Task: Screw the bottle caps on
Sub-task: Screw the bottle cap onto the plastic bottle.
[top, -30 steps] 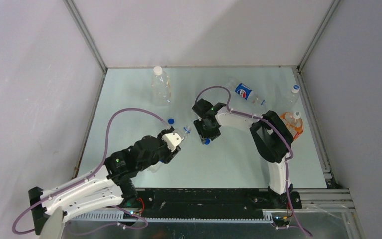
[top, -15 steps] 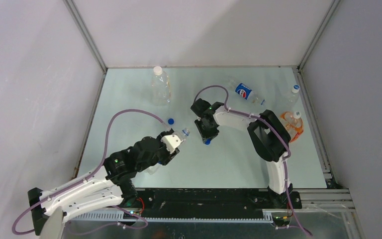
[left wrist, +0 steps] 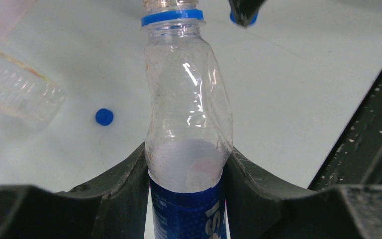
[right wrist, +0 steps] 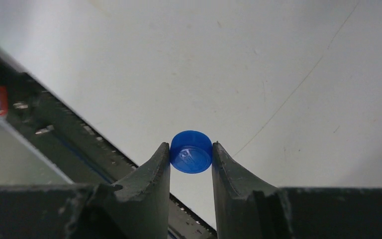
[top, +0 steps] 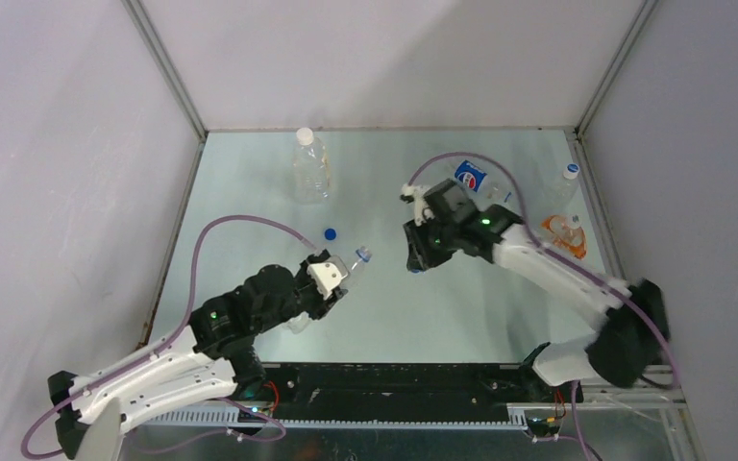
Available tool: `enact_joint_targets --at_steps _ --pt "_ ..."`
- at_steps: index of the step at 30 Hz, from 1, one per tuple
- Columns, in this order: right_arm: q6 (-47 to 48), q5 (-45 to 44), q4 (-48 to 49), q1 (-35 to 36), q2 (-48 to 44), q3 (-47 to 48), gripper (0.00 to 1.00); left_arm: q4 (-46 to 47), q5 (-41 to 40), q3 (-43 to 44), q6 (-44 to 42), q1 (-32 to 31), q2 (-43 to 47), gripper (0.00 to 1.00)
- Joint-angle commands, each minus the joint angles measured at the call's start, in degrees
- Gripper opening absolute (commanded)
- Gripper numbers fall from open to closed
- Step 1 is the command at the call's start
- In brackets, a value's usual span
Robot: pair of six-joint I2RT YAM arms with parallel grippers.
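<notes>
My left gripper (left wrist: 186, 155) is shut on a clear bottle (left wrist: 186, 119) with a blue label, gripping its lower body. Its open neck carries a blue ring (left wrist: 172, 16) and points up and to the right in the top view, ending at the bottle mouth (top: 361, 254). My right gripper (right wrist: 191, 149) is shut on a blue bottle cap (right wrist: 191, 152), pinched by its sides at the fingertips. That gripper (top: 413, 261) hangs a short way right of the mouth, apart from it. A second blue cap (top: 330, 232) lies loose on the table.
A capped clear bottle (top: 309, 165) stands at the back left. A blue-labelled bottle (top: 471, 176) lies at the back, a blue-capped one (top: 565, 179) stands at the far right, and an orange-labelled one (top: 567, 236) lies near the right edge. The black rail (right wrist: 79, 144) runs along the near edge.
My right gripper has closed on the blue cap and lifted it off the table, shifting slightly right while that arm's elbow swung far right. The left arm with its bottle has barely moved.
</notes>
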State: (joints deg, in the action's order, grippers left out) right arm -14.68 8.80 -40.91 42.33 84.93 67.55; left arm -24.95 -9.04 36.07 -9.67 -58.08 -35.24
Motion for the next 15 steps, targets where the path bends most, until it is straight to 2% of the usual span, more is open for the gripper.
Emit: enact_joint_targets --at_steps 1,4,6,12,15 --pt "7.11 12.79 3.23 -3.00 -11.50 -1.25 0.00 5.36 7.03 2.23 -2.37 0.31 -2.61 0.00" --pt "12.00 15.24 3.83 -3.57 -19.07 -1.27 0.00 7.08 8.40 3.29 -3.03 0.45 -5.35 0.00" --pt "15.68 17.78 3.71 -3.69 -22.53 -1.28 0.00 6.63 12.23 5.05 -4.35 1.29 -8.46 0.00" --pt "19.65 25.47 3.77 -3.82 -28.09 -1.44 0.00 4.02 30.79 11.36 -9.87 5.72 -15.57 0.00" --pt "21.20 29.12 4.26 -3.87 -30.71 -1.44 0.00 0.66 37.04 15.09 -13.67 8.40 -18.19 0.00"
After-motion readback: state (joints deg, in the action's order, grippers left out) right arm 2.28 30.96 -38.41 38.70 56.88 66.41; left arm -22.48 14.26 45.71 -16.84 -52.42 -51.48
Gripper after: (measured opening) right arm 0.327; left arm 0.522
